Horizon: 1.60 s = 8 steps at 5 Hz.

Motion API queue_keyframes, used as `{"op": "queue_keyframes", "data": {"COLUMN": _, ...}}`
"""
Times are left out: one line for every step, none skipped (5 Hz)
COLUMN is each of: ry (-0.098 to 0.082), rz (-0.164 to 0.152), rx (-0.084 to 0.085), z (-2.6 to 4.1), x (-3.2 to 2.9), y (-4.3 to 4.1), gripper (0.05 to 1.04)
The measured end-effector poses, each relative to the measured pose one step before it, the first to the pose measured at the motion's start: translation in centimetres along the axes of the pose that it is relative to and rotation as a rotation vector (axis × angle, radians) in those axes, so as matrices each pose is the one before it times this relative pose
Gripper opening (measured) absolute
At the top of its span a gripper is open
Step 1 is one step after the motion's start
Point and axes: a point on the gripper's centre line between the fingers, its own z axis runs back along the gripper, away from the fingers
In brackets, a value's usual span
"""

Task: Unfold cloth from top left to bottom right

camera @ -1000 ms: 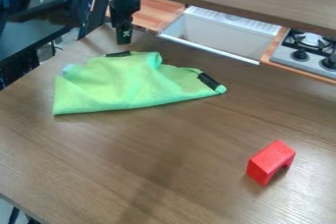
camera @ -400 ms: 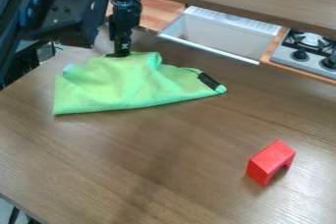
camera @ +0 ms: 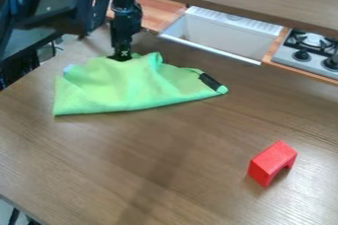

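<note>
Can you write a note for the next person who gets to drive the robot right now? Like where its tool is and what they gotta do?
Tool: down at the green cloth's top left edge; I can't tell if it has hold of the cloth.
Cloth: folded and rumpled on the upper left part of the table, with a black patch at its right end.
Red block: on the table, lower right of the cloth.
Done: tool is at the cloth.
Left: the unfolding. Probably check the hold, then draw the top left part toward the bottom right.
</note>
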Motion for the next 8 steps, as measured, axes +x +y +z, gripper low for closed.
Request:
{"op": "queue_keyframes", "data": {"ry": 0.0148, "rz": 0.0176, "rx": -0.0022, "z": 0.122, "x": -0.167, "y": -0.039, "gripper": 0.784}}
{"op": "queue_keyframes", "data": {"ry": 0.0037, "rz": 0.0181, "rx": 0.0089, "z": -0.010, "x": -0.126, "y": 0.175, "gripper": 0.489}}
{"op": "queue_keyframes", "data": {"ry": -0.0017, "rz": 0.0047, "rx": -0.0009, "z": -0.180, "x": 0.005, "y": -0.112, "gripper": 0.235}}
{"op": "queue_keyframes", "data": {"ry": -0.0082, "rz": 0.0026, "rx": -0.0012, "z": 0.006, "x": 0.096, "y": -0.079, "gripper": 0.094}}
{"op": "queue_keyframes", "data": {"ry": -0.0306, "rz": 0.0145, "rx": -0.0354, "z": 0.629, "x": 0.166, "y": -0.185, "gripper": 0.056}}
{"op": "queue_keyframes", "data": {"ry": -0.0603, "rz": 0.0425, "rx": 0.0179, "z": 3.547, "x": 0.272, "y": 1.302, "gripper": 0.052}}
{"op": "queue_keyframes", "data": {"ry": -0.0658, "rz": 0.0382, "rx": -0.0080, "z": 3.432, "x": 0.169, "y": 0.629, "gripper": 0.051}}
{"op": "queue_keyframes", "data": {"ry": 0.0067, "rz": 0.0058, "rx": -0.0869, "z": -1.739, "x": -0.946, "y": -1.836, "gripper": 0.051}}
